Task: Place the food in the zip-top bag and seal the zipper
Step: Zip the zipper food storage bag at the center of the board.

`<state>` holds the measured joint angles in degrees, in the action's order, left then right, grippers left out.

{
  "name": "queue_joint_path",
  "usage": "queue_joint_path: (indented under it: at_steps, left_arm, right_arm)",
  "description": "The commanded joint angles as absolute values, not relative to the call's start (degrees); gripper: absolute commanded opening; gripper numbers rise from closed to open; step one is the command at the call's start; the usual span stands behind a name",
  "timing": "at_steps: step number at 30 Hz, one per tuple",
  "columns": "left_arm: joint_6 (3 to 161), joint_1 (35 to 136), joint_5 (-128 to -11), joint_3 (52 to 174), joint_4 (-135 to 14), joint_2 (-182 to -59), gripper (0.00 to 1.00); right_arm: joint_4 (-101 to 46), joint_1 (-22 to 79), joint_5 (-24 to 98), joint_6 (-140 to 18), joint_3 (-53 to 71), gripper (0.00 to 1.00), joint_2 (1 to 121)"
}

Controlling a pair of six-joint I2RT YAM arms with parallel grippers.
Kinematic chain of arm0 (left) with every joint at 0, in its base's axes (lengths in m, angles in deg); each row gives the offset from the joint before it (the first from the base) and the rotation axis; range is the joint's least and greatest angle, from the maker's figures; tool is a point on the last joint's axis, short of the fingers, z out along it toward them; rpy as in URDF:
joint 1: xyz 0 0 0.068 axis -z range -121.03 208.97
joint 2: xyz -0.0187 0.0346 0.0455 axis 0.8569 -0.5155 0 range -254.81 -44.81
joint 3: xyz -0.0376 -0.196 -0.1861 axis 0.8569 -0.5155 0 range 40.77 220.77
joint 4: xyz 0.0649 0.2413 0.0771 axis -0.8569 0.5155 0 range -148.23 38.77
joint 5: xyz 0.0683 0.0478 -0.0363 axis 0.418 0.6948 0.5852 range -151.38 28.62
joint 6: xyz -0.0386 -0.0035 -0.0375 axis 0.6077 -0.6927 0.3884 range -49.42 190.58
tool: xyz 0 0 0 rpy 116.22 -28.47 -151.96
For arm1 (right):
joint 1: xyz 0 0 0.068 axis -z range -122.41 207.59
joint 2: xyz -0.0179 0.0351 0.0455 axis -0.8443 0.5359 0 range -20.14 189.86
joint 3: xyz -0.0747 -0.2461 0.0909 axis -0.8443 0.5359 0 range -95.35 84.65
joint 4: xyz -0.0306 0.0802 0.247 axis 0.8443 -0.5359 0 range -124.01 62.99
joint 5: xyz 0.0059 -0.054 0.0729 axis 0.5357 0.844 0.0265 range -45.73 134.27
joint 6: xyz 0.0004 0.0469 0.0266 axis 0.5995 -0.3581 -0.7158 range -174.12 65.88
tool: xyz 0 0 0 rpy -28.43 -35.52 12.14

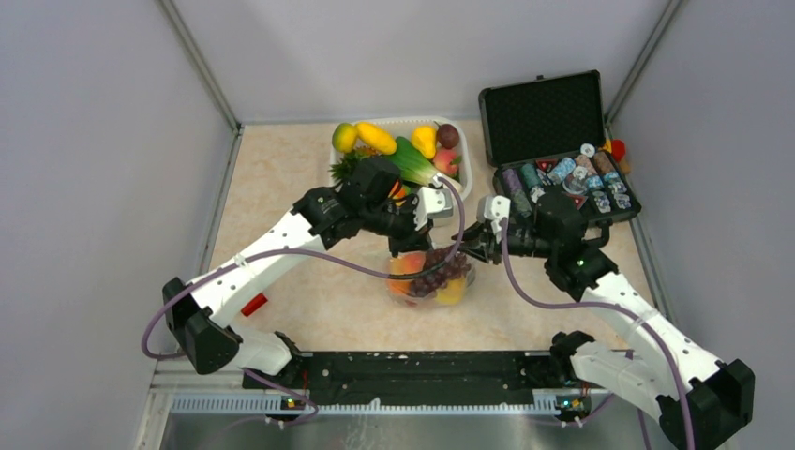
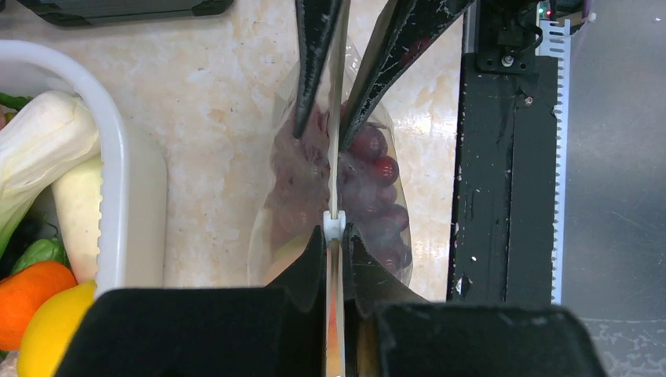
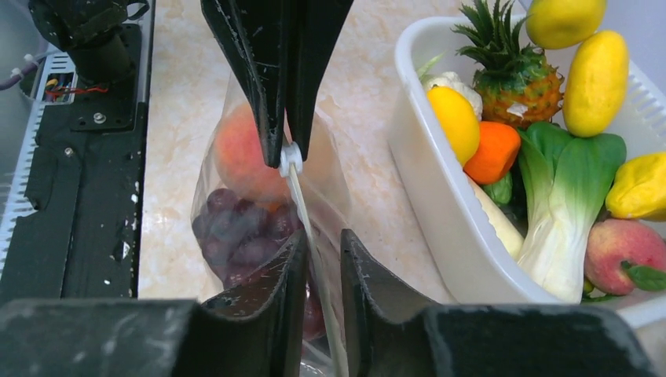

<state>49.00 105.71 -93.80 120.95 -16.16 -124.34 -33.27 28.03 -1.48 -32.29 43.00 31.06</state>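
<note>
nearest the arm bases runs the black rail [image 1: 412,375]. just past it, over the bench [image 1: 319,309], the zip-top bag [image 1: 429,277] is held up by its top edge between the two arms. the food is already inside: a peach [image 3: 239,149], dark grapes [image 3: 236,232] and something yellow low down.

the left gripper [image 2: 334,239] is clamped tight on the zipper [image 2: 333,181] at a small white clip [image 3: 290,157]. the right gripper [image 3: 323,239] straddles the same strip, its fingers a narrow way apart and not visibly pinching.

the step in hand looks like sealing. to do it well, close the right fingers squarely on the strip, then run along its line, level with the left hold, so the fruit's weight cannot twist the tracks. further off stands the white tub [image 3: 412,157]; keep the pull clear of its wall.
</note>
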Motion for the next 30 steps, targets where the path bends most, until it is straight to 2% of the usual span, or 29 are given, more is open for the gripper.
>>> queue_joint_path:
  at_steps: [1, 4, 5, 15, 23, 28, 29, 30]
  left_arm:
    - [49.53, 105.99, -96.23, 124.03, -19.85, -123.89, 0.0]
    - [49.41, 105.98, -94.82, 122.92, -20.31, -123.1, 0.0]
    - [49.32, 106.04, -94.15, 122.4, -20.41, -122.79, 0.0]
    - [48.52, 105.43, -83.34, 117.88, -17.41, -117.97, 0.0]
    - [48.86, 102.28, -81.3, 112.22, -16.79, -112.52, 0.0]
    - [49.73, 102.03, -83.9, 112.53, -17.51, -112.41, 0.0]
    - [49.94, 102.08, -84.6, 112.84, -17.82, -112.71, 0.0]
    - [50.07, 102.04, -85.51, 113.36, -18.1, -113.05, 0.0]
  right_arm:
    - [-28.38, 26.98, -3.36, -33.95, 41.23, 0.16, 31.81]
    - [-28.59, 26.83, -2.25, -33.73, 41.6, 0.02, 31.92]
    - [-28.59, 26.83, -0.61, -33.73, 41.85, 0.0, 31.61]
    - [-19.13, 26.89, 15.48, -37.46, 50.75, 0.0, 21.26]
    - [-20.56, 26.89, 16.52, -38.27, 51.94, 0.0, 20.82]
    - [-18.93, 26.89, 12.4, -39.83, 51.29, 0.0, 21.01]
    - [-18.89, 26.88, 11.08, -40.18, 50.88, 0.04, 21.3]
    - [-19.22, 26.84, 9.88, -40.62, 50.18, 0.17, 21.65]
